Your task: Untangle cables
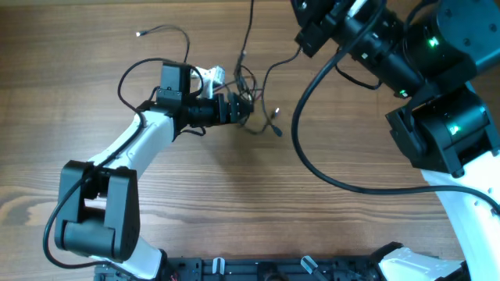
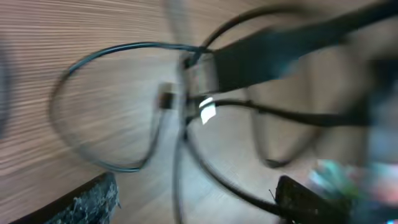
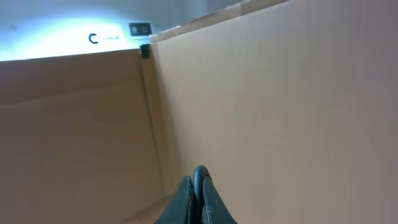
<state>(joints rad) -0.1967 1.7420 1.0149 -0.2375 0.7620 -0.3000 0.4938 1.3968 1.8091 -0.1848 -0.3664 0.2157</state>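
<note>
Cables (image 1: 247, 76): loose black tangle on the wooden table (image 1: 234, 195), with strands trailing left and towards the far edge.
Left gripper (image 1: 244, 108): at the tangle's left side, fingers (image 2: 87, 199) spread; the wrist view is blurred.
Right gripper (image 3: 198, 186): raised, well apart from the tangle, fingers pressed together, facing a cardboard wall (image 3: 280, 93).

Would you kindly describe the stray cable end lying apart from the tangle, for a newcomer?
Find the left gripper at the cable tangle. Above it in the overhead view, one thin black cord arcs alone over the table. Its bright plug lies apart, unlike the bunched ends.
</note>
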